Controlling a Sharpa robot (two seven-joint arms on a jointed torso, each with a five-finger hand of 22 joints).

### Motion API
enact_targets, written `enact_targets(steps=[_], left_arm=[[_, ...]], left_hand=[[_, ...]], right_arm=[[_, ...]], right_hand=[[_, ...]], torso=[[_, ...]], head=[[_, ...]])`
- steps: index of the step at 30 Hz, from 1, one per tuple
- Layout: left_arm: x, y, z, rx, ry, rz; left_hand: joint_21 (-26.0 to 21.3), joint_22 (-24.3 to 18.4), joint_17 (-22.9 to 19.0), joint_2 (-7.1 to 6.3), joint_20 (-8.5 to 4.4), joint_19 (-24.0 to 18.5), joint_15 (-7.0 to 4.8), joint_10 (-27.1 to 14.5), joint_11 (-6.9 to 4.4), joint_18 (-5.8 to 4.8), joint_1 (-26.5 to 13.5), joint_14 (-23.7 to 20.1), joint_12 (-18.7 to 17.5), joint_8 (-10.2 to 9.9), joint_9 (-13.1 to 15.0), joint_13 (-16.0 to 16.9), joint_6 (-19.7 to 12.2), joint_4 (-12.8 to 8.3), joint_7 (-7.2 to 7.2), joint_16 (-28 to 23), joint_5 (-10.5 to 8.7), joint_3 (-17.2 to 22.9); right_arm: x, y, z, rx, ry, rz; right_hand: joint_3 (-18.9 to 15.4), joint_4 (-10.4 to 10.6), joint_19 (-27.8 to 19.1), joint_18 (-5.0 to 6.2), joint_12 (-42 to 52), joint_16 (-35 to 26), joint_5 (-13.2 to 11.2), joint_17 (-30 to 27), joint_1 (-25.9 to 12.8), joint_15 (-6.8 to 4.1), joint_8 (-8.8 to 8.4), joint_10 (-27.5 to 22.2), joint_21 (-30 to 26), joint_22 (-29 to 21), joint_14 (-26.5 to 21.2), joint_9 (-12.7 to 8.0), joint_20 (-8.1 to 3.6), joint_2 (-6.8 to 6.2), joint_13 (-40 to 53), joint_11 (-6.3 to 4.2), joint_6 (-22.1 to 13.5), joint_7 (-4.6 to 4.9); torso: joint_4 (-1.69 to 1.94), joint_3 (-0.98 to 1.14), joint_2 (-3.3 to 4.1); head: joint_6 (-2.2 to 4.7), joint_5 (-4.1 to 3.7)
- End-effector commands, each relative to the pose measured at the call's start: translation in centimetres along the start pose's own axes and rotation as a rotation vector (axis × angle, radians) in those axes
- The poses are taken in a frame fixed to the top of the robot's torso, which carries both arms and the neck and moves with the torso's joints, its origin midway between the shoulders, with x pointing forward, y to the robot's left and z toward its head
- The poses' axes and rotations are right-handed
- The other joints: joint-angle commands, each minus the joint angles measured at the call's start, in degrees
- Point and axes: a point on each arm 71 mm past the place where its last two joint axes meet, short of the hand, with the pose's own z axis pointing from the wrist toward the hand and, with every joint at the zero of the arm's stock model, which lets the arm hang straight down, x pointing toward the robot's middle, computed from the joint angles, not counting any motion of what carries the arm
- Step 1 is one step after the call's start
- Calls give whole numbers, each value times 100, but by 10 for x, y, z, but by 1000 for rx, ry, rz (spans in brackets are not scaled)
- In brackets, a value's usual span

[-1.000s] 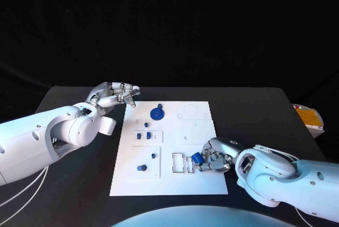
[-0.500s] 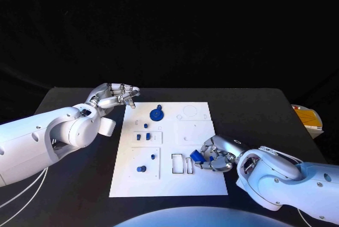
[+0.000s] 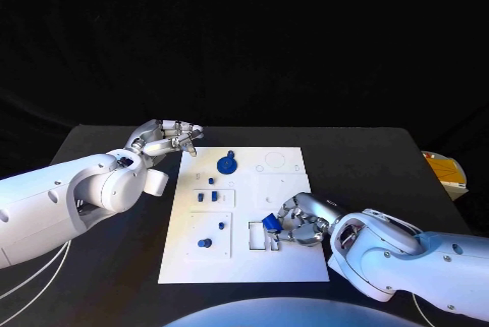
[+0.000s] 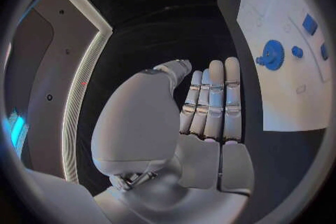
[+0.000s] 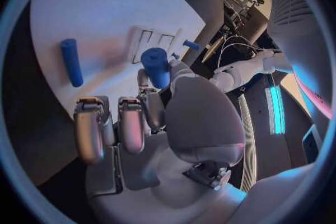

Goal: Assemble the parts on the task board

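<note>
I am pinching a small blue cylindrical plastic part (image 3: 271, 222) in my right hand (image 3: 297, 223), held just above the rectangular slots (image 3: 262, 236) near the front edge of the flat white task board (image 3: 290, 267). My left hand (image 3: 166, 138) is released, fingers partly curled and together, hovering over the black desk (image 3: 112, 140) beside the board's far left corner. The part could, I judge, tilt in so light a pinch and jam against a slot edge, or slip out and roll across the board. My right wrist view shows a long blue peg (image 5: 70, 61) lying loose on the board; my left wrist view shows the blue gear (image 4: 271, 55) more closely than the head view.
</note>
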Motion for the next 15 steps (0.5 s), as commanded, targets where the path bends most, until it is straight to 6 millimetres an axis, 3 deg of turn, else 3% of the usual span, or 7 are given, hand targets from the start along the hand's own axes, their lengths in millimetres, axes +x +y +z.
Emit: enact_targets(steps=[1, 3, 15], left_arm=[[3, -1, 1, 4, 20, -10], [4, -1, 1, 4, 21, -10], [4, -1, 0, 3, 22, -11]], left_hand=[[-22, -4, -7, 14, 9, -27, 4, -41, 8, 22, -14, -29, 39, 28, 8, -5, -44, -6, 10, -26, 24, -23], [-22, -4, -7, 14, 9, -27, 4, -41, 8, 22, -14, -29, 39, 28, 8, -5, -44, -6, 10, -26, 24, -23], [-25, -4, -7, 19, 10, -29, 6, -52, 10, 22, -12, -32, 43, 36, 10, -7, -46, -6, 10, -25, 26, -22]], right_arm=[[8, 3, 3, -7, 68, 16], [11, 5, 5, -9, 80, 16], [20, 8, 15, -2, 112, 4]], right_hand=[[82, -60, 505, -59, 10, 27, -25, 738, -232, -41, 117, 49, 3, 1417, 458, 113, -51, 100, 263, -9, 320, -238], [27, -62, 508, -62, 48, 32, 76, 758, -411, -54, 169, 75, 17, 1420, 461, 148, -61, 68, 299, -26, 361, -257], [-50, -60, 522, -72, 194, 50, -31, 814, -704, -85, 287, 160, 67, 1433, 472, 223, -88, 118, 424, -62, 426, -300]], torso=[[8, 2, 3], [5, 2, 2], [-2, 2, 0]], head=[[-16, 3], [-25, 12], [-59, 45]])
